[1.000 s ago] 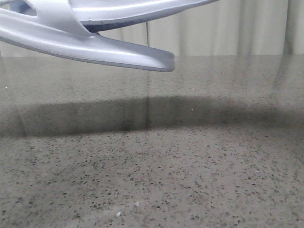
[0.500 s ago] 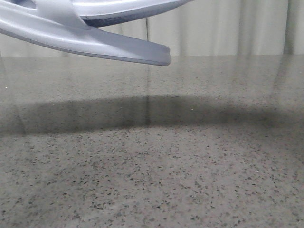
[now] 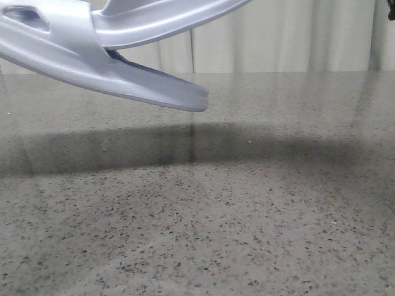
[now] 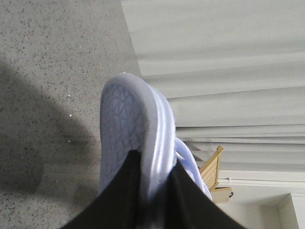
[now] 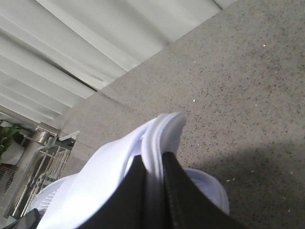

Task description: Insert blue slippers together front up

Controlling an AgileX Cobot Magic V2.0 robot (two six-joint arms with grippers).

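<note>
Two pale blue slippers hang in the air above the table at the upper left of the front view. The lower slipper point(image 3: 123, 74) shows its strap with a side hole, and its free end points right and down. The upper slipper point(image 3: 166, 21) rises to the right, its near end tucked under that strap. My left gripper point(image 4: 155, 164) is shut on the thick sole of one slipper point(image 4: 124, 119), tread side showing; the other slipper point(image 4: 188, 160) lies behind it. My right gripper point(image 5: 153, 167) is shut on the edge of a slipper point(image 5: 164, 126); the other slipper point(image 5: 209, 186) sits below it. Neither gripper shows in the front view.
The grey speckled table point(image 3: 247, 216) stretches below, with a white curtain point(image 3: 296, 37) behind its far edge. A wooden chair point(image 4: 214, 164) stands past the table in the left wrist view. A metal rack point(image 5: 45, 157) stands off the table in the right wrist view.
The lower slipper's free end has dropped and drawn back to the left. The upper slipper has tilted more steeply upward, and the gap between their free ends has widened.
</note>
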